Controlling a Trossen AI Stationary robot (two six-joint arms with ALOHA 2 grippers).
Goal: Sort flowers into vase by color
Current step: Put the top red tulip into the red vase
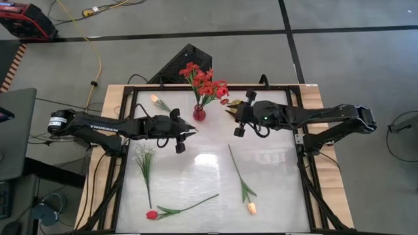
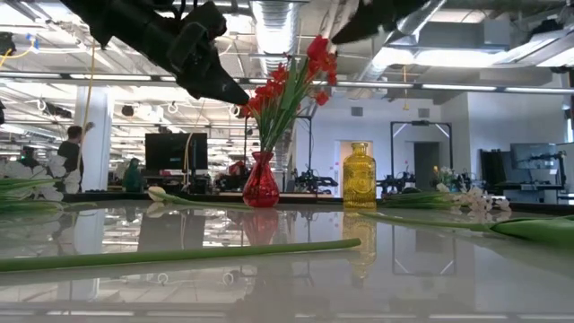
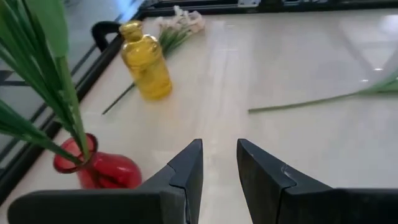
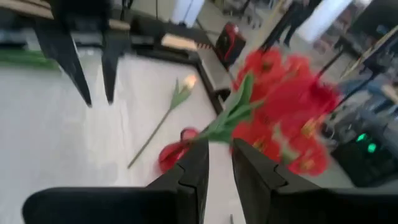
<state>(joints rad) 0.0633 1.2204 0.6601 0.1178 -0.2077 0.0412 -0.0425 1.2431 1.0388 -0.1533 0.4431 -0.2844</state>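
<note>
A red vase [image 1: 199,114] at the table's far middle holds a bunch of red flowers [image 1: 206,83] by their stems. A yellow vase [image 2: 359,175] stands to its right with nothing in it, mostly under my right arm in the high view. On the table lie a pale tulip [image 1: 157,100], a white sprig [image 1: 145,160], a red tulip [image 1: 152,214] and a peach tulip [image 1: 251,207]. My left gripper [image 3: 219,152] hovers open just left of the red vase. My right gripper [image 4: 219,149] hangs open, raised, close to the red blossoms [image 4: 280,106], with nothing between its fingers.
More white blossoms [image 3: 180,22] lie at the far right behind the yellow vase. The table's black frame [image 1: 124,130] runs round the white top. The near middle of the top [image 1: 196,176] has the red tulip's stem across it. People stand in the room behind the table [image 2: 72,148].
</note>
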